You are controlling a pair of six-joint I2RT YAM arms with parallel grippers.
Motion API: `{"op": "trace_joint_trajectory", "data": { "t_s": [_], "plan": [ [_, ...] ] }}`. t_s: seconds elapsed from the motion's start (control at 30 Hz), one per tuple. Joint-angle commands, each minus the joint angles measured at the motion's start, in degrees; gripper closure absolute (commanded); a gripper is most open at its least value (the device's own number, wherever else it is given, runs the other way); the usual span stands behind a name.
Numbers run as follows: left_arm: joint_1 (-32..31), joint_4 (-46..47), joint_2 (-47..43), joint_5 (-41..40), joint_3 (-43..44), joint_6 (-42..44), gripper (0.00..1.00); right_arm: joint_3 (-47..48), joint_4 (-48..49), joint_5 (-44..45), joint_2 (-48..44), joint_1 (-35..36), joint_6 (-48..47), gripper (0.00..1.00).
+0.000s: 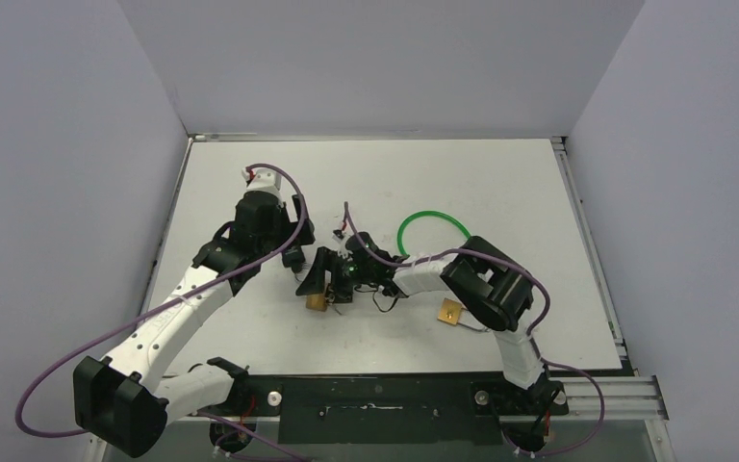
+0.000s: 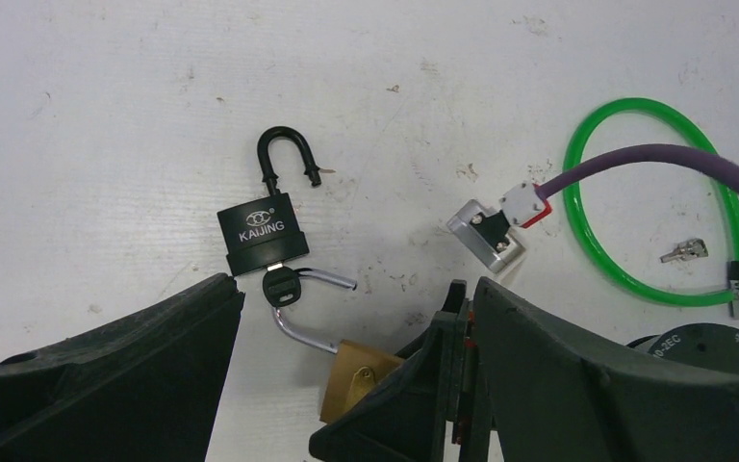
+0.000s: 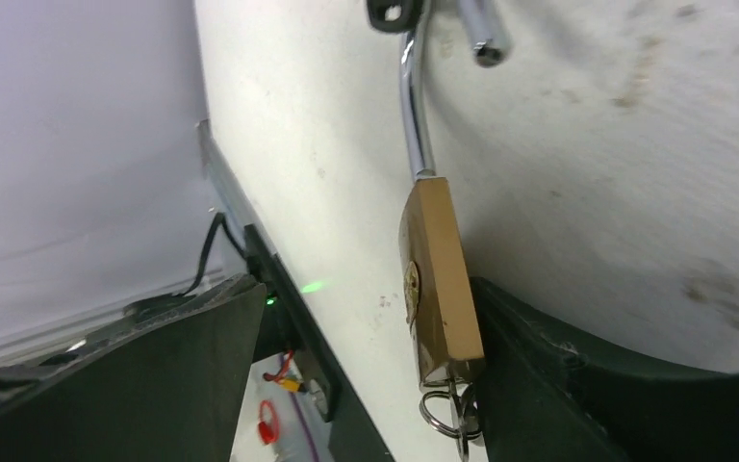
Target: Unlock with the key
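A black padlock (image 2: pixel 262 234) lies on the white table with its shackle open and a black-headed key (image 2: pixel 281 287) in its keyhole. A brass padlock (image 2: pixel 351 378) with an open silver shackle lies just below it; it also shows in the top view (image 1: pixel 317 301) and in the right wrist view (image 3: pixel 438 284), with a key ring hanging at its bottom. My left gripper (image 2: pixel 356 289) hovers open and empty over both locks. My right gripper (image 3: pixel 366 298) is open, and its right finger (image 3: pixel 558 366) touches the brass padlock's side.
A green cable lock loop (image 2: pixel 577 207) lies to the right, with a small loose key (image 2: pixel 683 252) inside it. A second brass padlock (image 1: pixel 452 313) lies near the right arm. The right arm's purple cable (image 2: pixel 654 159) crosses the loop.
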Motion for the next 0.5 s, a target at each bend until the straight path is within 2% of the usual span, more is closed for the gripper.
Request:
{"op": "trace_joint_trajectory", "data": {
  "t_s": [0.0, 0.2, 0.47],
  "plan": [
    [0.6, 1.6, -1.6, 0.1, 2.6, -1.0, 0.13, -0.6, -9.5, 7.5, -8.9, -1.9, -8.6, 0.25],
    [0.9, 4.0, -1.7, 3.2, 1.3, -4.0, 0.13, -1.5, -18.7, 16.2, -15.8, -2.7, -16.8, 0.21],
    [0.9, 4.8, -1.0, 3.5, 1.5, -4.6, 0.13, -0.9, -29.7, 27.6, -18.9, -2.7, -23.7, 0.20]
  ]
}}
